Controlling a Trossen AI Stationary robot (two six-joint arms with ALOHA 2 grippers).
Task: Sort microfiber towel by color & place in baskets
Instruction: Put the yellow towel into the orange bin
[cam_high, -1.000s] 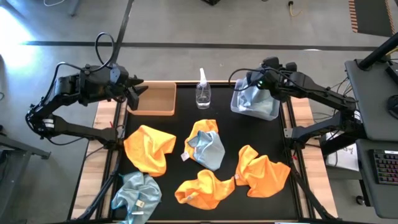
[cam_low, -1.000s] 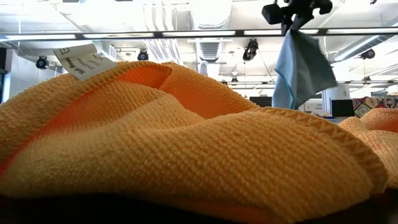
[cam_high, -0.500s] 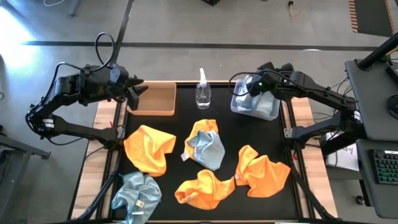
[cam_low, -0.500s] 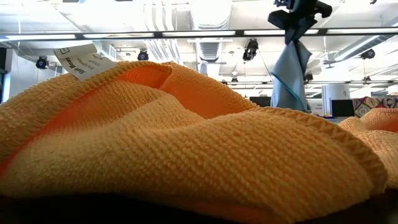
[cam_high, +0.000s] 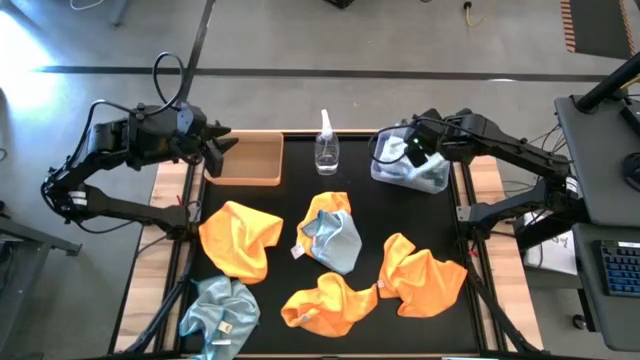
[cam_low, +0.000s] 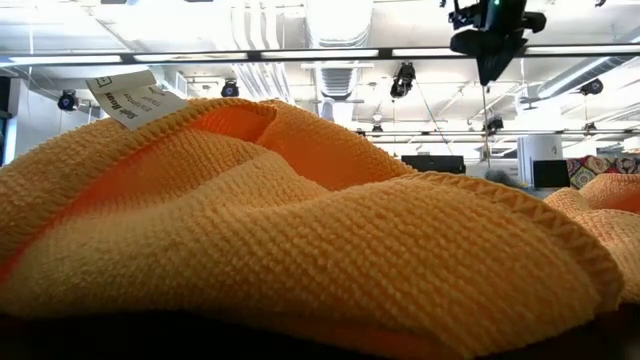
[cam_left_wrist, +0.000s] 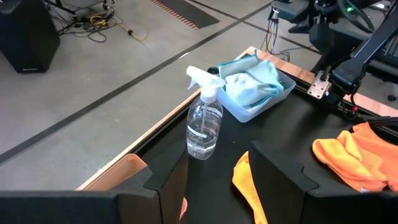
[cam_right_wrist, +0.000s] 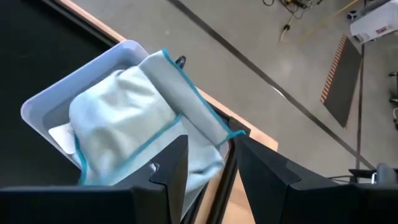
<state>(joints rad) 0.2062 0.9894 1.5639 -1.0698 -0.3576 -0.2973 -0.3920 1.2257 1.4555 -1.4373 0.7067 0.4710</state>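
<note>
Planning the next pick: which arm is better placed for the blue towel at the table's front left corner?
Left. That blue towel lies on the left arm's side; the left gripper is open and empty, while the right gripper hangs over the far-right grey-blue basket.

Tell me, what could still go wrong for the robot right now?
The pale blue microfiber towel just dropped in the translucent grey-blue plastic basket drapes over its rim, so it may slip out or snag the open right gripper above it. On the black mat, one pale blue towel lies against a bright orange towel; a grab might lift both. The clear spray bottle between the baskets could be knocked over.
</note>
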